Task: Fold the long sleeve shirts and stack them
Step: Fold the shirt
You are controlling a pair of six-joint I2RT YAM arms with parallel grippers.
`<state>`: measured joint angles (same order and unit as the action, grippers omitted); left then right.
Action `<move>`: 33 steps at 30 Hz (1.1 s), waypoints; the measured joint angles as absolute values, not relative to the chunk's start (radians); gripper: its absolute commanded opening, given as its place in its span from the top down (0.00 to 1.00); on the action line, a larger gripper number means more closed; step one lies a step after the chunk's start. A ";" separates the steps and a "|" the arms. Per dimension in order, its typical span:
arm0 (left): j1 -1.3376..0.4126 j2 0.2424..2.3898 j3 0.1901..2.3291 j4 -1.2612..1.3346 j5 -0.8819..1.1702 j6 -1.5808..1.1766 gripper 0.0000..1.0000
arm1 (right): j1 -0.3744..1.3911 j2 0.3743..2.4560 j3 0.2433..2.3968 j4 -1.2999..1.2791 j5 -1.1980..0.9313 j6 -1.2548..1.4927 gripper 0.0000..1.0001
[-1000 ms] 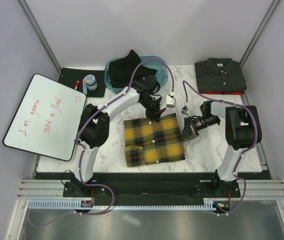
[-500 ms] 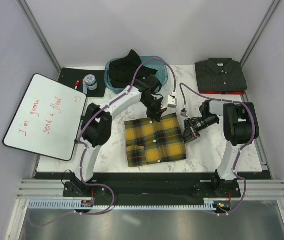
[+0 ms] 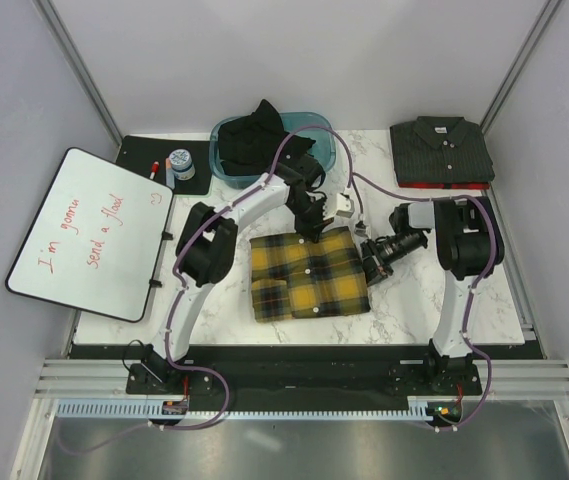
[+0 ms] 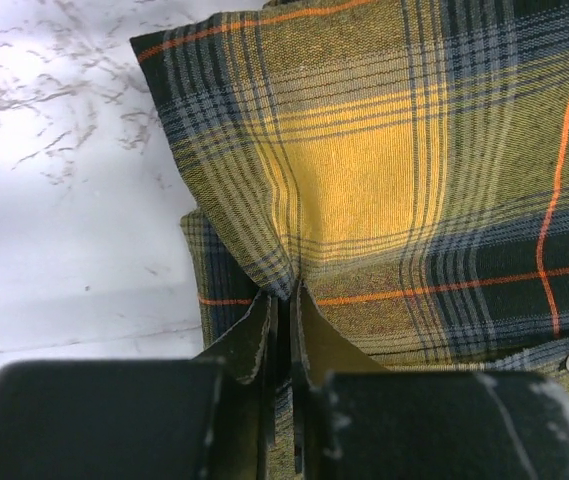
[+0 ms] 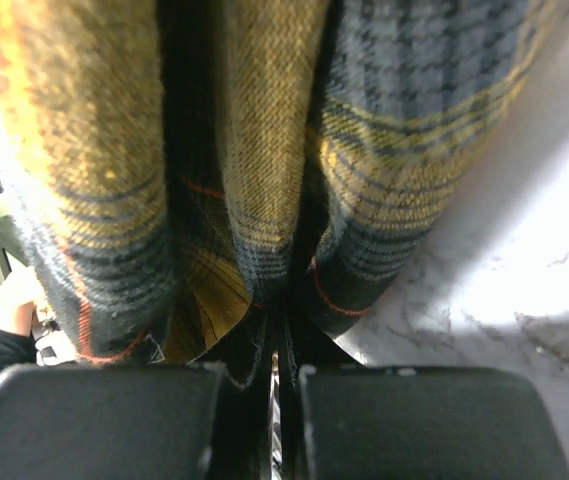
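Marble table, plaid shirt edges pinched

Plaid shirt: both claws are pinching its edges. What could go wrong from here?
1. The left gripper and right gripper each pinch only a small pucker of the plaid shirt. If it is lifted, the cloth could slip out, or the lower layers could sag and open the fold.
2. If it goes onto the charcoal shirt in the far right corner, dragging it across could push that one askew.

Overhead looks down; both wrist cameras hug the plaid shirt.
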<state>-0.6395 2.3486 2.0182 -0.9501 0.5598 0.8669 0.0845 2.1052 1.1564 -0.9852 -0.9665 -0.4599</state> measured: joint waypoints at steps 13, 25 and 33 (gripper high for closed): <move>-0.525 2.108 1.855 -0.888 0.514 0.720 0.10 | 0.015 1.909 1.210 -1.084 -0.837 -0.516 0.27; -0.371 1.877 1.513 -0.802 0.461 0.595 0.28 | 0.128 1.797 1.347 -1.044 -0.840 -0.479 0.55; -0.357 2.066 1.521 -0.788 0.411 0.599 0.96 | 0.223 1.865 1.197 -0.891 -0.748 -0.422 0.63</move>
